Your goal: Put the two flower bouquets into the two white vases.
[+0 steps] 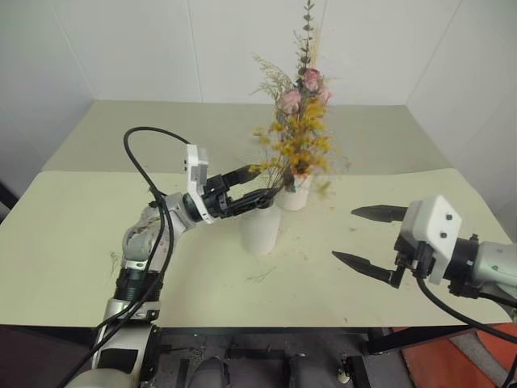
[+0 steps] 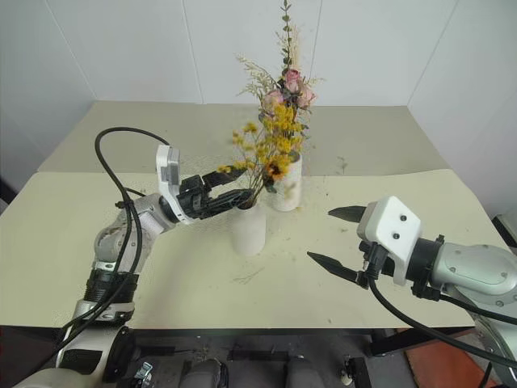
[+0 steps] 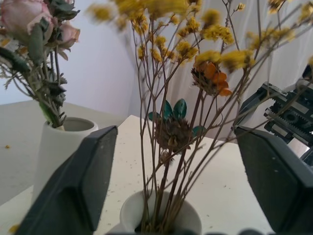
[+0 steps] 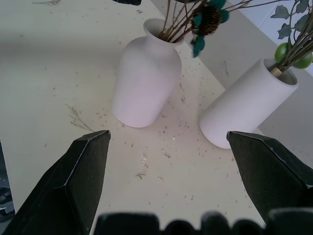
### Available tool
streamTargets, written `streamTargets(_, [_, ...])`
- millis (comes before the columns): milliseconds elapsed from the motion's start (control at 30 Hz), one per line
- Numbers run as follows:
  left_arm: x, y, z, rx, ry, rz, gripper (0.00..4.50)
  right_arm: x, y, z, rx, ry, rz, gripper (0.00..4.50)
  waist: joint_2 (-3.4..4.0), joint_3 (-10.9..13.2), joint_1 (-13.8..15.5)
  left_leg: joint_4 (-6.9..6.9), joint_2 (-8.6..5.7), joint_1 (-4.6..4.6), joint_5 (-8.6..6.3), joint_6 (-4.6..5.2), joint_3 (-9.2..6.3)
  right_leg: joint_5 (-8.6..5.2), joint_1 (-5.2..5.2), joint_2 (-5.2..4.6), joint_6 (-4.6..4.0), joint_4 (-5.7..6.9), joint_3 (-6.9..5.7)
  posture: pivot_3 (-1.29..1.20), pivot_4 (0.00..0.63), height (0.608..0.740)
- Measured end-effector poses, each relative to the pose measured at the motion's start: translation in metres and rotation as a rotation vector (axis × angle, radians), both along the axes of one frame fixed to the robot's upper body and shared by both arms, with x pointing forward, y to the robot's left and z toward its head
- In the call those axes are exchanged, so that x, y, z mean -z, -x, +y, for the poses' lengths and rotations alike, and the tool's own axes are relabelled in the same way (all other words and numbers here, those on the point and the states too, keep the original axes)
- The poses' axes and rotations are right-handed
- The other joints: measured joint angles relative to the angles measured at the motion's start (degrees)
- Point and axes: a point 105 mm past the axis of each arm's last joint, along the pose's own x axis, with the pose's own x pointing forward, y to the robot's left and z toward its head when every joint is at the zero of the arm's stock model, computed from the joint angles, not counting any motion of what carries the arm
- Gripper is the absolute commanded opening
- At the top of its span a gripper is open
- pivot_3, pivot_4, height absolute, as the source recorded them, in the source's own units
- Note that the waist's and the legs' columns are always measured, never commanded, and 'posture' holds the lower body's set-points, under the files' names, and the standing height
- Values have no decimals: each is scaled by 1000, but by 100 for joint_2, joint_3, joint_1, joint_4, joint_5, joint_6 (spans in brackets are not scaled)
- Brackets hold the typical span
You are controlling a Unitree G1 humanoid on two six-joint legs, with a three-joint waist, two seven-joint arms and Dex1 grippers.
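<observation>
The yellow-orange bunch (image 1: 295,145) stands in the rounded narrow-necked vase (image 1: 260,229), its thin brown stems dropping straight down the neck, right between the left claw's (image 1: 257,183) two black fingers. That claw is spread wide on either side of the stems, and in the left wrist view both finger pads (image 3: 78,181) sit clear of them, gripping nothing. The left arm reaches in from the side, elbow bent, the claw pointing across toward the flowers and tipped slightly upward, hovering just over the vase mouth.

Just beyond that claw, past the rounded vase, the pink rose bunch (image 1: 305,85) rises out of the tall cylinder vase (image 1: 294,194), roses, pale grasses and a long leafy sprig towering above everything. The two vases stand near each other on the pale counter (image 1: 73,234), apart, not touching.

Over to the right claw (image 1: 363,239): fingers parted wide, empty, touching nothing. It hangs above the counter well to the side of both vases, aimed back toward them and angled a little downward; in its wrist view the rounded vase and the cylinder both sit ahead of it between its fingertips (image 4: 93,147). The right forearm comes in low from the counter's right side.

Flecks of dried petals and a stray twig (image 1: 260,276) lie scattered on the counter around the vase bases, below the left claw.
</observation>
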Motion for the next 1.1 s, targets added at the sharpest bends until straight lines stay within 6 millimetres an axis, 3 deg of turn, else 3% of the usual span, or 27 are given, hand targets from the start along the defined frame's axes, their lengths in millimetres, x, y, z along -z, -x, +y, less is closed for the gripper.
streamTargets(167, [6,1,21,-63,-28,5,4468,1,-1,-1,3,0,1,4500,0,0,-17,-1,2,0,0,0,1,0,-2,0,0,0,1,0,150,740])
streamTargets(367, [13,12,65,-165,-140,-13,4468,4,0,-3,8,12,13,4500,1,0,-14,-2,4,1,0,0,1,-1,-4,0,-1,0,0,0,150,740])
streamTargets(633, [-7,38,133,-326,-459,-184,4468,-9,1,-51,109,66,41,4500,1,0,28,-6,6,4,0,-1,6,-2,0,-2,-2,-5,-4,0,150,740])
streamTargets(767, [-13,45,147,-354,-538,-232,4468,-16,1,-75,151,105,52,4500,0,0,40,-6,8,2,0,-1,8,-2,-3,-1,-3,-4,-5,0,150,740])
streamTargets(967, [-68,51,158,-447,-467,-386,4468,-31,5,-98,177,142,10,4500,1,0,27,-7,9,2,-1,-1,10,-3,-2,-1,-1,-6,-4,0,150,740])
streamTargets(1100, [-71,56,156,-413,-453,-394,4468,-35,8,-107,202,164,-5,4500,2,-1,-1,-8,10,4,0,-1,11,-3,-4,0,-1,-1,-3,0,150,740])
